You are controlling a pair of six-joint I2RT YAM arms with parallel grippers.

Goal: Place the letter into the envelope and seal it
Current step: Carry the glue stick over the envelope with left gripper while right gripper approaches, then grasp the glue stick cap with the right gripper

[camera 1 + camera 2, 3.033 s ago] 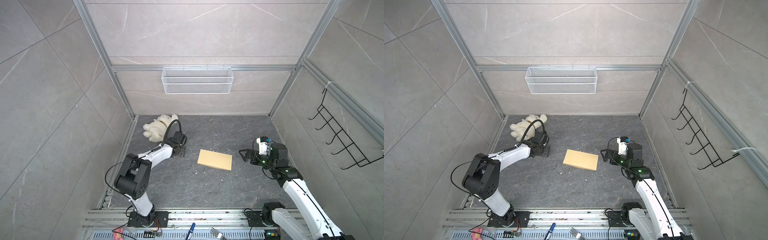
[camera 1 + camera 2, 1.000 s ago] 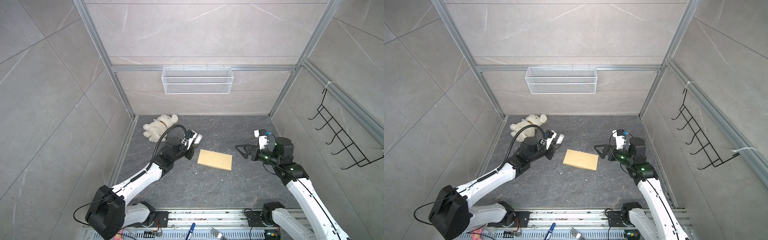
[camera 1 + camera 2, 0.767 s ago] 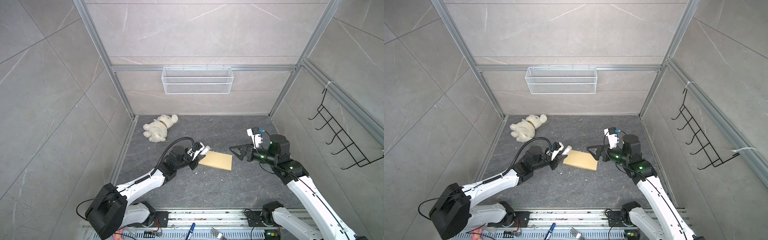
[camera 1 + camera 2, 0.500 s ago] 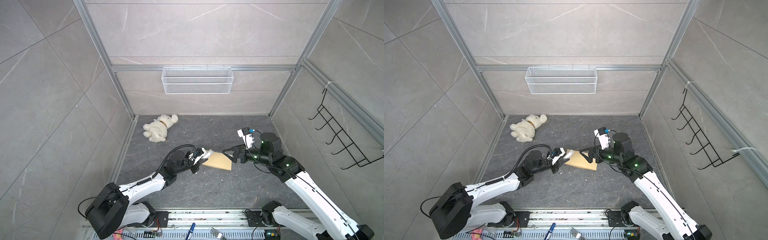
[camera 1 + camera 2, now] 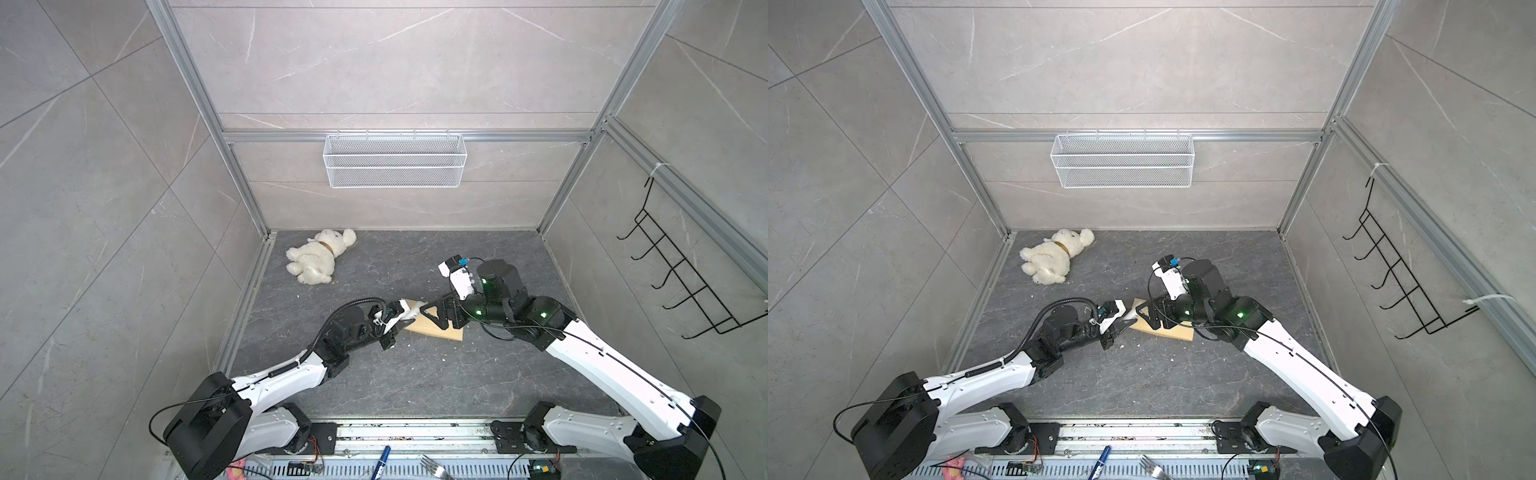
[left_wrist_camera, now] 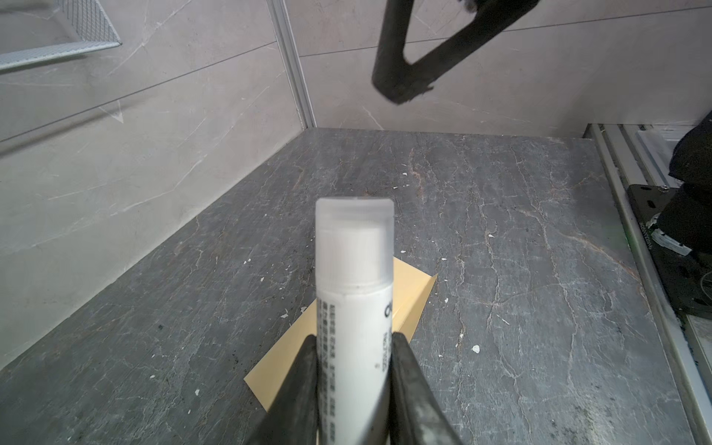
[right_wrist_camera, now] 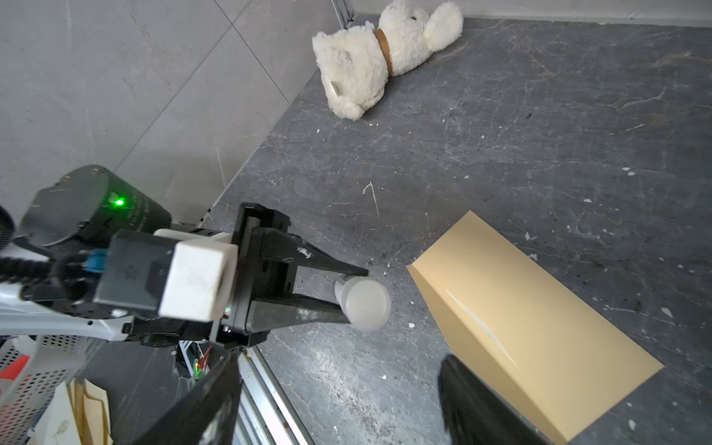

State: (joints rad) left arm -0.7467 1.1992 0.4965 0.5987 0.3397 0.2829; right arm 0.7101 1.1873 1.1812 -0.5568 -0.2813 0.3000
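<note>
Tan envelope (image 7: pixel 531 319), just one, one glue stick (image 6: pixel 354 293) pinched by left gripper (image 6: pixel 353 341), right gripper (image 7: pixel 339 358) spread

Bright, even light leaves soft shadows; both top views bow at the edges, and glare streaks the envelope (image 7: pixel 531 323).

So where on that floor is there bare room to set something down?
Bare: the floor between envelope and near rail, and the far right corner. Crowded: the middle, where left gripper and right gripper meet over the envelope.
</note>
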